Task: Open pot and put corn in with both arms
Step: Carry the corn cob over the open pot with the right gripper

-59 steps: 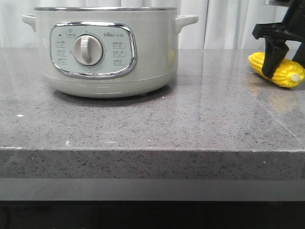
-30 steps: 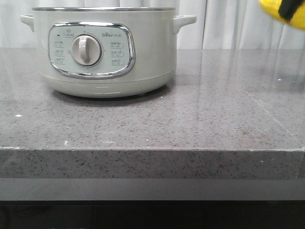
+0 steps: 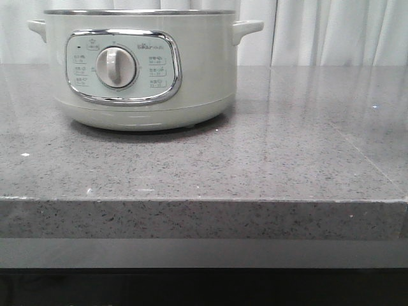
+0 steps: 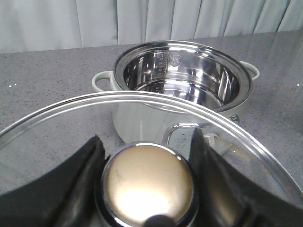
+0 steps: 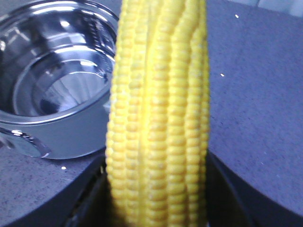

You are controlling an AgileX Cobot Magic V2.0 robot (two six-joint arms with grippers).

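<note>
Right wrist view: bright yellow corn cob (image 5: 158, 118) is clamped by right gripper (image 5: 156, 189); a slip beside the pale grey-green pot (image 5: 52, 80) is risked. Glass lid's knob (image 4: 147, 184) is clamped by left gripper (image 4: 147, 175).

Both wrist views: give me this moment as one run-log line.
large pale grey-green pot: open, steel bowl empty | steel-rimmed glass lid: held by left gripper | bright yellow corn cob: held by right gripper, not yet in pot

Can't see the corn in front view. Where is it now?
The corn is in the right claw, lifted off the counter, beside the open pot; only the right wrist view shows it.
</note>
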